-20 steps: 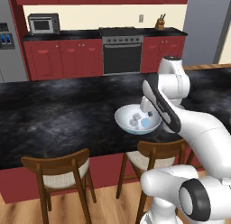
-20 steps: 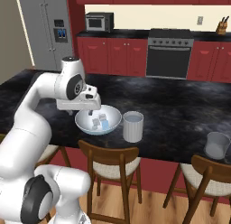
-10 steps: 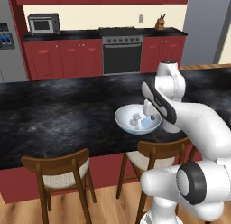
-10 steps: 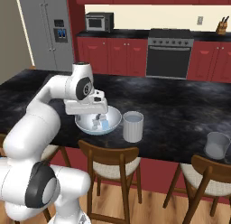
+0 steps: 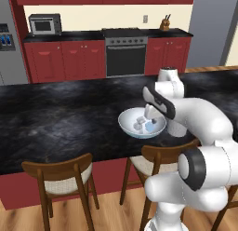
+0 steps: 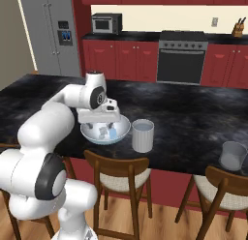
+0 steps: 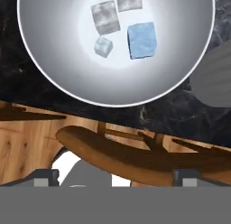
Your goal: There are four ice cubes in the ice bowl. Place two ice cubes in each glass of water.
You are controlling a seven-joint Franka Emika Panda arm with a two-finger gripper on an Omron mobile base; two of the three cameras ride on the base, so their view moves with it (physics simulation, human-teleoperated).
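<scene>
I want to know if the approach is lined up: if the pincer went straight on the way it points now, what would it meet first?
Probably the ice bowl, near its counter-edge side; the open pincer points down there, though depth is unclear. The ice cubes lie further in.

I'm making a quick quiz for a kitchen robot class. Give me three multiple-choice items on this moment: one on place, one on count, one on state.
1. Where does the bowl sit?
A. on the stove
B. on the dark counter, beside a glass
C. on a chair

2. How many ice cubes lie in the bowl?
A. two
B. four
C. six

3. How is the gripper?
A. open, holding nothing
B. shut on a cube
C. shut on the glass

Answers: 1 B, the right base view shows it next to the glass; 2 B, the hand view shows four, one bluish; 3 A, the fingers stand wide apart above the bowl.
</scene>
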